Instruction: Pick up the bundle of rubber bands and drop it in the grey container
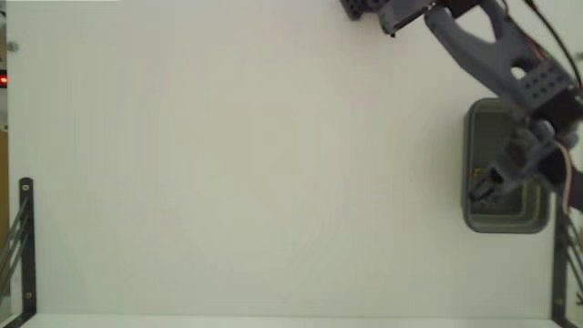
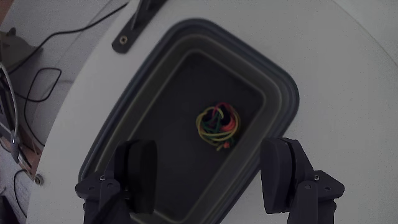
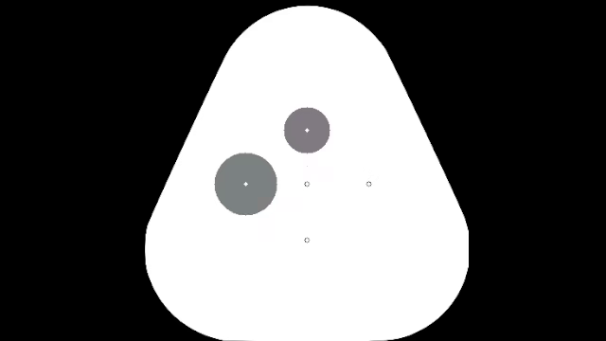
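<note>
Fixed view, left to right: your white surface (image 1: pixel 228 182) runs bare across most of the frame. A dark metal bracket (image 1: pixel 25 246) stands at the left edge, and a second one (image 1: pixel 557 264) at the right edge. At far right sits the grey container (image 1: pixel 483 220), long side running top to bottom. Your arm (image 1: pixel 492 46) comes in from the top right and hangs over the container, covering much of its interior. A speck of yellow shows inside near the left wall; too small to read from here.

Wrist view, left to right: cables (image 2: pixel 43 81) trail on the floor beyond the surface edge at left. A bracket foot (image 2: pixel 134 25) lies just beside the container's upper rim (image 2: pixel 289 93). The left finger pad (image 2: pixel 143 174) sits low in frame over the container's near wall. The bundle of rubber bands (image 2: pixel 216 126) lies loose on the container floor, right of centre, touching nothing but the floor. The right finger (image 2: pixel 280 171) sits over the right rim. Your fingers (image 2: pixel 211 177) stand wide apart and hold nothing; the bundle is below and between them, well clear of both.
</note>
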Available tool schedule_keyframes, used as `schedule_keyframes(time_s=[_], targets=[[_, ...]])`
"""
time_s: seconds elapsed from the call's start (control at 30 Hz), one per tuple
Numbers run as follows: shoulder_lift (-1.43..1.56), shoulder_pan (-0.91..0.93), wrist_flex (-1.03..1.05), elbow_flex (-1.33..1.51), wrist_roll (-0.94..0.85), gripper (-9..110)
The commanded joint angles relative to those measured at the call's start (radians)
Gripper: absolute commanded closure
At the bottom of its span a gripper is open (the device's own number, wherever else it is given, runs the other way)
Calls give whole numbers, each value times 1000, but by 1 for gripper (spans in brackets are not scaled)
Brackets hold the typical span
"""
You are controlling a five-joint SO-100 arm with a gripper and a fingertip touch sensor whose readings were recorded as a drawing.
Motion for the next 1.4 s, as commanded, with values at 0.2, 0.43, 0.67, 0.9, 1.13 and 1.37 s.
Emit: schedule_keyframes(time_s=[0.2, 0.43, 0.67, 0.9, 1.13, 1.37], targets=[[158, 60, -6, 76, 3, -9], [240, 122, -6, 156, 3, -9], [334, 194, -5, 250, 3, -9], [434, 271, -5, 349, 3, -9], [531, 344, -4, 445, 3, -9], [630, 420, -4, 544, 3, -9]])
